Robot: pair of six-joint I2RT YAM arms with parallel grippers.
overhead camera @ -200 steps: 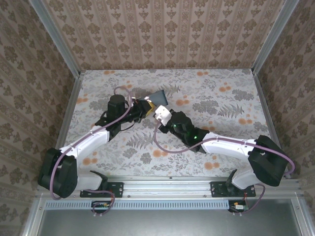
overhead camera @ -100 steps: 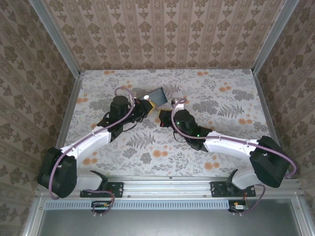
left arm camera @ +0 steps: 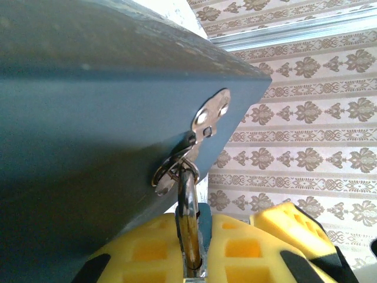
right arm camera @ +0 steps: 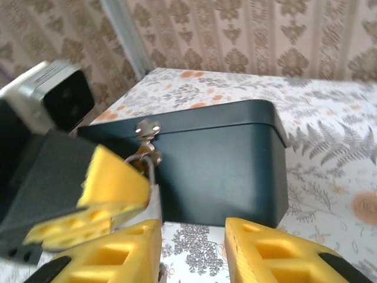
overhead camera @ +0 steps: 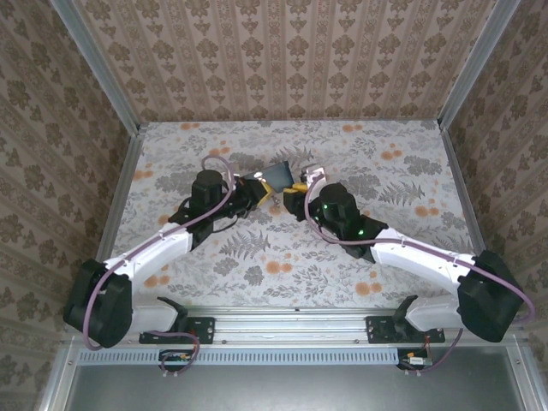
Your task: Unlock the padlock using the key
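Left wrist view: the left fingers (left arm camera: 238, 244) are nearly closed, pinching the silvery-grey body of the padlock (left arm camera: 189, 233) between their yellow pads. Its silvery shackle (left arm camera: 185, 188) rises toward 12 o'clock into the ring of the hasp (left arm camera: 210, 113) on the blue tin (left arm camera: 88, 135), so the lock hangs fastened there. In the right wrist view the right fingers (right arm camera: 268, 253) stand apart with bare table (right arm camera: 330, 177) between them. I cannot make out the key in them or nearby. The shackle lies at 10 o'clock from that gap, the tin at 12. From above, the left fingers sit at 7 o'clock of the tin and the right at 4. To do this step well, I judge the left grip should hold the lock steady with its keyhole end turned toward the right arm, clear of the pads. The right fingers need the key pinched by its head, blade in line with the lock body, brought in slowly; a skewed push would likely shove the tin
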